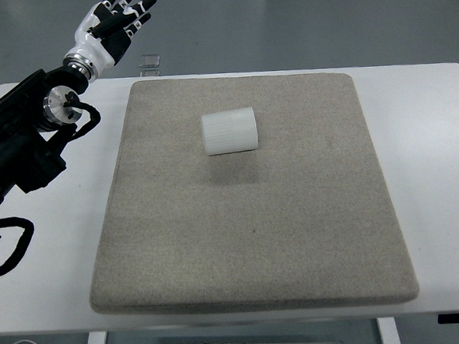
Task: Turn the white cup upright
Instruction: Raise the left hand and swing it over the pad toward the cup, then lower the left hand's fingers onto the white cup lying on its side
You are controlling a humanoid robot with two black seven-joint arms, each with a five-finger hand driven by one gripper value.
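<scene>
**Cup lying sideways, left hand waiting far off**

While lying on its side toward the far middle of the square beige felt mat [249, 241], resting with its long axis running left to right across the picture: the ribbed white plastic cup [229, 131]. Not yet standing upright, so the flip is still to be done. Cannot tell which end is the mouth.

Hovering beyond the far left corner of the white table [433, 128], off the mat and well apart from the cup: the black-and-white fingered left hand [114, 25]. Fingers spreading loosely, holding nothing. Lying from that hand toward the right and nearer the robot: the cup, so probably calling for a reach inward over the mat's far left corner. Showing no right hand at all, leaving the left as the only candidate.

Holding nothing visible inside, as far as can be told: the cup. Sitting just past the table's far edge: a small clear stand [149, 63].
</scene>
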